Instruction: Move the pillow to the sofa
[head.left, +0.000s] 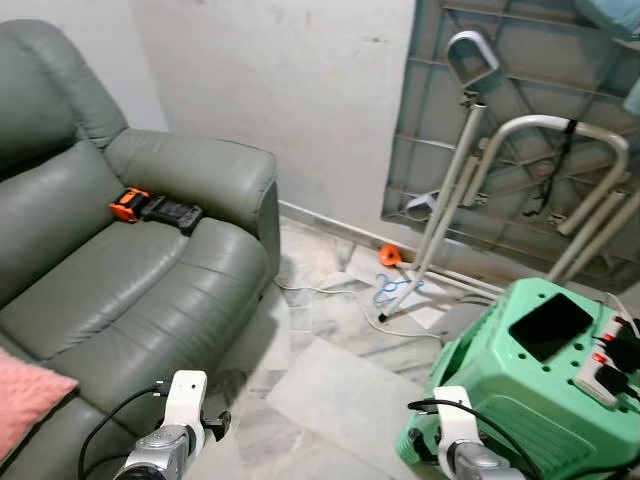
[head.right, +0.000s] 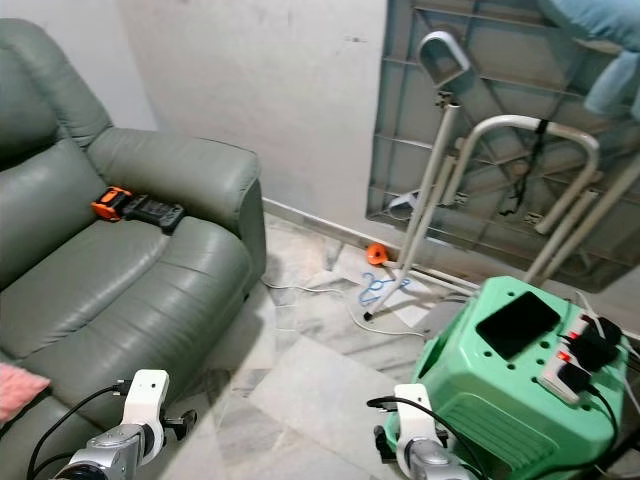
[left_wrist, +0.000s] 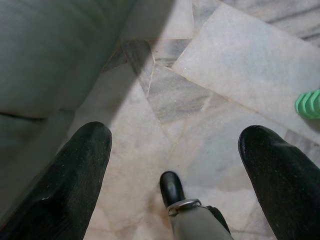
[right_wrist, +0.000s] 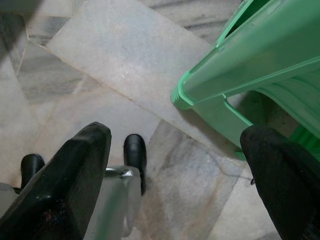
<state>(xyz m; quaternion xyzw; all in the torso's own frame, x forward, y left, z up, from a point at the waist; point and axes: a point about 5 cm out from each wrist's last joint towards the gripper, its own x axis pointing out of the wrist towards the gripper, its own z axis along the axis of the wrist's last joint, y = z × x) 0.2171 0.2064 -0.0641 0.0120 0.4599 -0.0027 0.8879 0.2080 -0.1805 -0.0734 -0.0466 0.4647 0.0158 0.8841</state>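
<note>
Pillow (head.left: 28, 400), pink, is seen at the far left on the sofa (head.left: 130, 280) seat, to the left of the left gripper (left_wrist: 175, 145) and apart from it. Farther back on the seat, at the foot of the armrest, an orange and black device (head.left: 155, 210) is laid, well ahead of the left gripper. The left gripper is held low beside the sofa's front edge, over the marble floor (head.left: 320, 390); its two fingers (left_wrist: 75, 175) are spread wide and nothing is held between them. In the left wrist view the sofa's grey side is found just beside one finger, and a robot foot (left_wrist: 172, 187) is seen below the gap. Between the two grippers only floor tiles are shown. The right gripper (right_wrist: 175, 150) is likewise held low with its fingers (right_wrist: 280, 170) wide apart and nothing between them; a green stool (head.left: 520, 380) is found just beside one finger, without visible contact. On the stool's top a black phone (head.left: 550, 325) and a power strip (head.left: 605, 370) with plugs are laid. Ahead of the right gripper, against the wall, a folded table (head.left: 520, 120) with white legs is leaned, and near its foot a white cable (head.left: 320, 292) and a small orange object (head.left: 389, 255) are left on the floor.
</note>
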